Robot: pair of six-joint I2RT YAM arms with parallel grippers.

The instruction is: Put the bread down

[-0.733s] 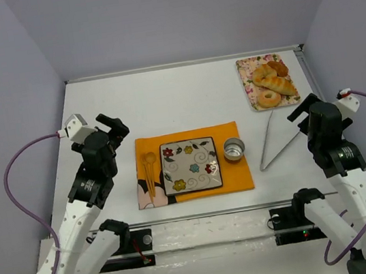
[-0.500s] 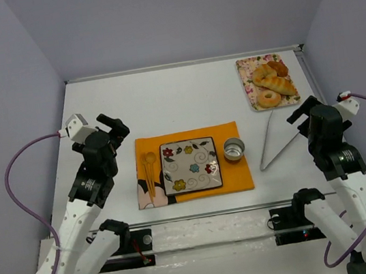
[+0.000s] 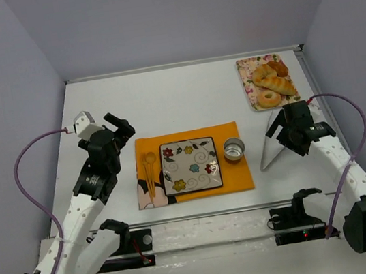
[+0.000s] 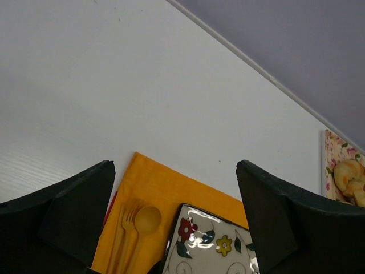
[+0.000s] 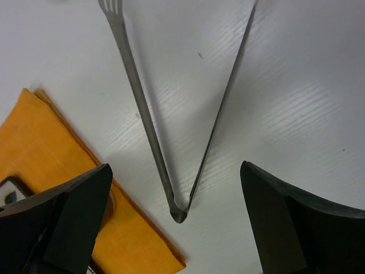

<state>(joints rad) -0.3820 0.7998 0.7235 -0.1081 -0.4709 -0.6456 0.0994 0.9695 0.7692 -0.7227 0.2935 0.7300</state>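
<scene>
Bread (image 3: 276, 84): on the flowered tray (image 3: 245, 69), far right corner of the counter (image 3: 184, 95).
Right gripper (image 5: 175, 174): fingers spread, over the tongs (image 5: 137, 97) near the right edge.
Left gripper (image 4: 175, 171): fingers spread, toward the left edge.

Your left gripper (image 3: 118, 127) hovers left of the plate (image 3: 189, 165), jaws wide open; your right gripper (image 3: 282, 129) hangs right of it, jaws spread too.
</scene>
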